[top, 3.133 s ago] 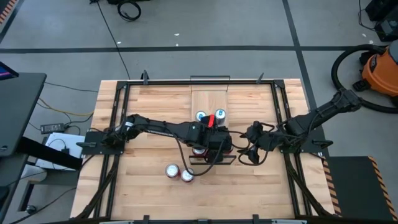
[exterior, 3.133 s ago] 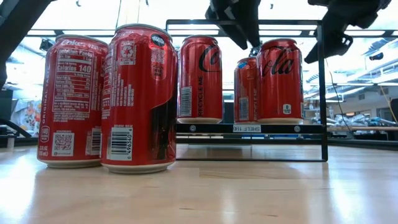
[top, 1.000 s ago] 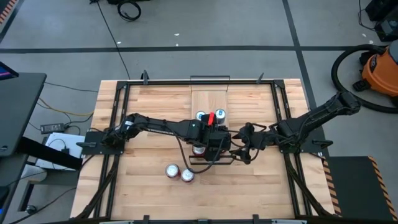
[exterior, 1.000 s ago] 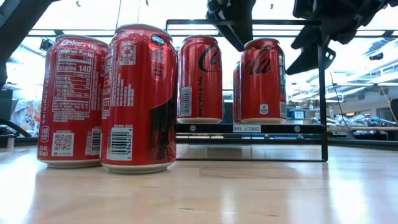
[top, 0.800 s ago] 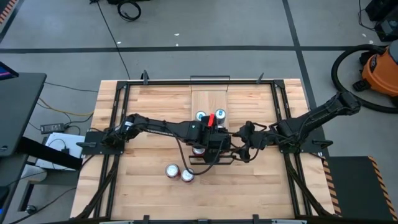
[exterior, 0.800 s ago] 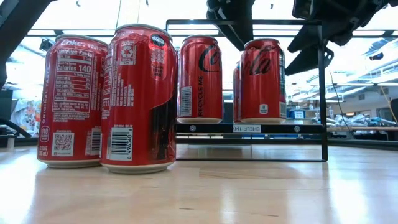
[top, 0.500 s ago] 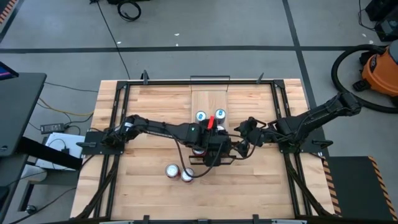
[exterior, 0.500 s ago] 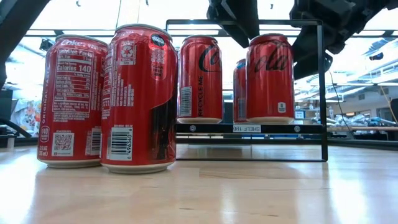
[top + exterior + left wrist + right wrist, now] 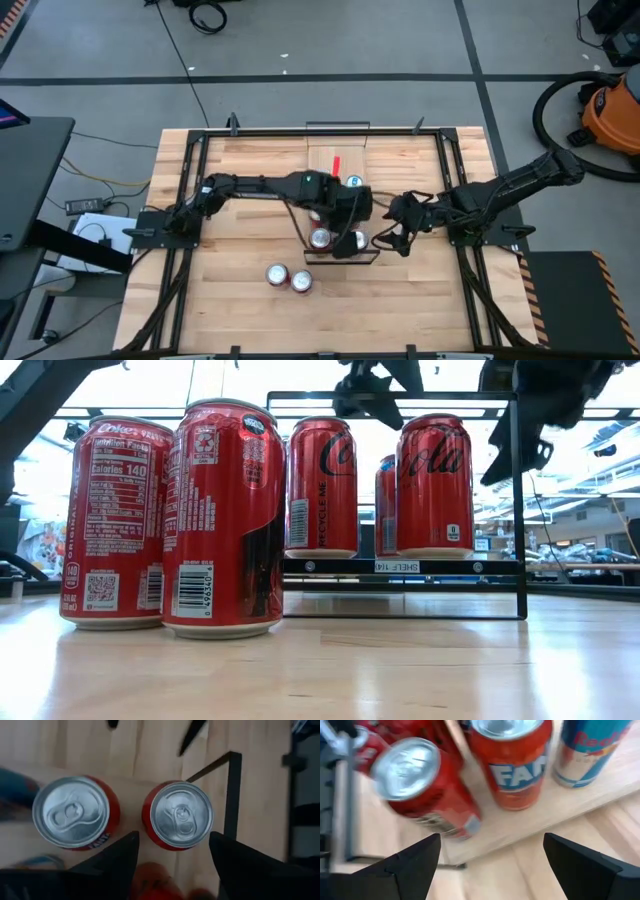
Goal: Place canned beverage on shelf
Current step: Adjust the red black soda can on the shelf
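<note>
Cans standing on shelf; both grippers open and holding nothing.

The shelf (image 9: 338,200) carries upright cans near its front end: a red cola can (image 9: 178,815) beside the black wire rail (image 9: 230,795), and an orange soda can (image 9: 76,813) next to it. The left gripper (image 9: 172,852) hangs above them, fingers partly open. The right gripper (image 9: 490,855) waits just beside the shelf, fingers wide apart. Two more red cans (image 9: 288,277) stand together on the table (image 9: 240,300).
</note>
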`<state>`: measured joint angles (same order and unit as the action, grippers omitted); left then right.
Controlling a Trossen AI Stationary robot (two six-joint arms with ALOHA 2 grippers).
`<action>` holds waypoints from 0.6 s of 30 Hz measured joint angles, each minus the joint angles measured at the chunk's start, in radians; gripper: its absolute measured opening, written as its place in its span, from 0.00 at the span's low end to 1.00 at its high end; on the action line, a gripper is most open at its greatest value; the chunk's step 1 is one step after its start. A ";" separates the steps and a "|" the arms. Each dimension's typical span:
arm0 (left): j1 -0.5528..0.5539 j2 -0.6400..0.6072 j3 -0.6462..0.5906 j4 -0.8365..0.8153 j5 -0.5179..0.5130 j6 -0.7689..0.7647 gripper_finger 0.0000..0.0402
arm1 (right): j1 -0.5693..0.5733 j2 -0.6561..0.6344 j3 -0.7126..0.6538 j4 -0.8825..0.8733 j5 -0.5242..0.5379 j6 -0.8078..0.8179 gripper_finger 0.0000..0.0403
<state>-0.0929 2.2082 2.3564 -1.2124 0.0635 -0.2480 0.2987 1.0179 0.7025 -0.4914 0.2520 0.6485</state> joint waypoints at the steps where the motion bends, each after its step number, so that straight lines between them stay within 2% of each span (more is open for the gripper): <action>1: 0.007 -0.004 0.000 -0.011 0.018 -0.020 0.63 | 0.001 -0.002 0.026 -0.035 -0.013 0.003 0.90; 5: -0.013 -0.026 0.000 -0.025 -0.002 0.027 0.63 | 0.018 0.026 0.154 -0.186 -0.003 -0.016 0.90; 9: -0.041 -0.031 -0.007 -0.024 0.009 0.109 0.63 | 0.025 0.058 0.261 -0.223 0.019 -0.002 0.90; 13: -0.046 -0.031 -0.033 0.005 0.077 0.110 0.63 | 0.027 0.075 0.295 -0.173 -0.034 0.135 0.90; 18: -0.080 -0.031 -0.035 0.039 0.052 0.112 0.63 | 0.059 0.075 0.295 -0.170 -0.011 0.327 0.90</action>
<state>-0.1726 2.1769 2.3219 -1.1734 0.1152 -0.1357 0.3578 1.0924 0.9978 -0.6619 0.2411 0.9755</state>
